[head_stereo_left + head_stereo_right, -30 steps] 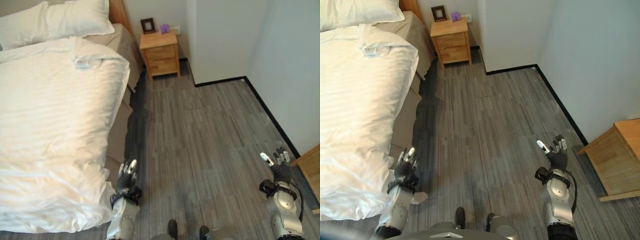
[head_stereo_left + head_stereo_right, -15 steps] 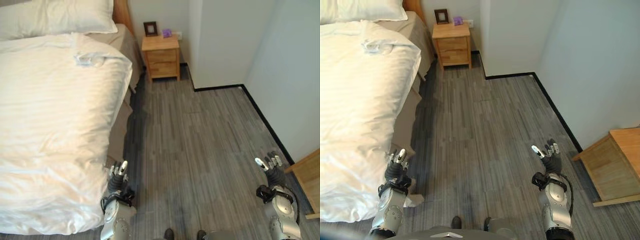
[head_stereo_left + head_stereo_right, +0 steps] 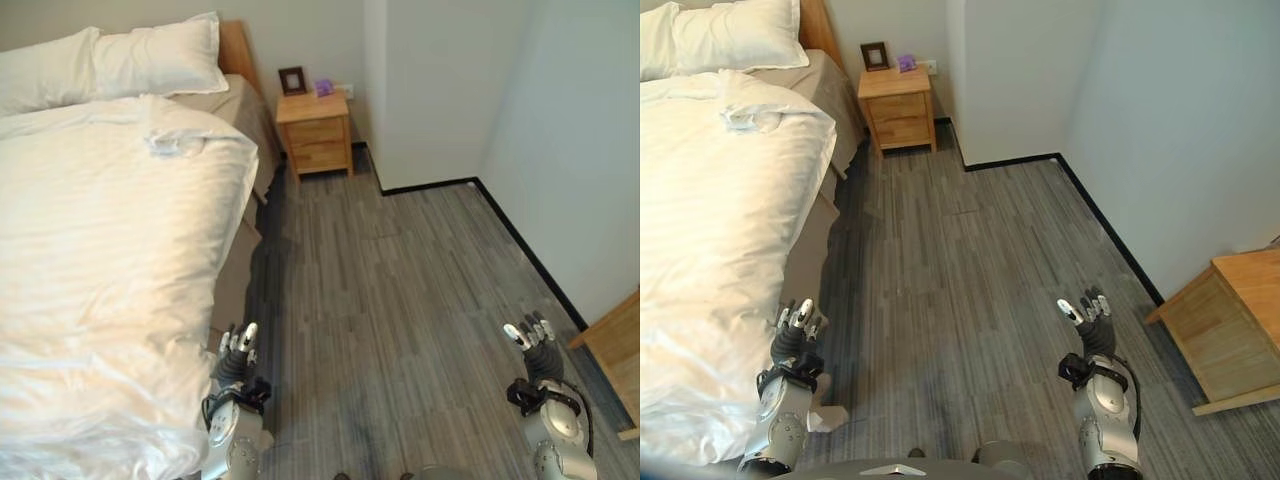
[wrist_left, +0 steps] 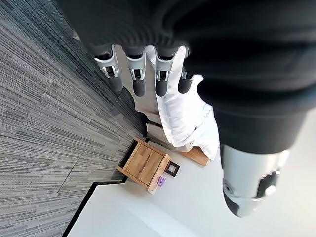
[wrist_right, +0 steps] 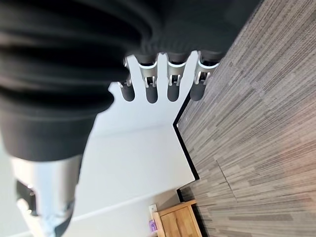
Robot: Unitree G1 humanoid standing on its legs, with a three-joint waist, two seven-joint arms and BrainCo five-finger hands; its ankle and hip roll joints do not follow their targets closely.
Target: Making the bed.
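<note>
Both hands empty, fingers straight: left hand (image 3: 233, 362) beside duvet (image 3: 110, 270), right hand (image 3: 535, 350) over floor. Duvet soft, bulky; grab its edge.

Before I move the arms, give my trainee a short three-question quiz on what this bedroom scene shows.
1. True or false: the left hand grips the white striped duvet.
2. What stands on the small wooden nightstand?
A. a lamp
B. a dark picture frame and a small purple object
C. a stack of books
3. Fill in: the right hand hovers over the grey ______ floor.

Key:
1. False; its fingers are straight and it holds nothing, beside the bed's edge.
2. B; the dark picture frame and the small purple object.
3. Carpeted.
</note>
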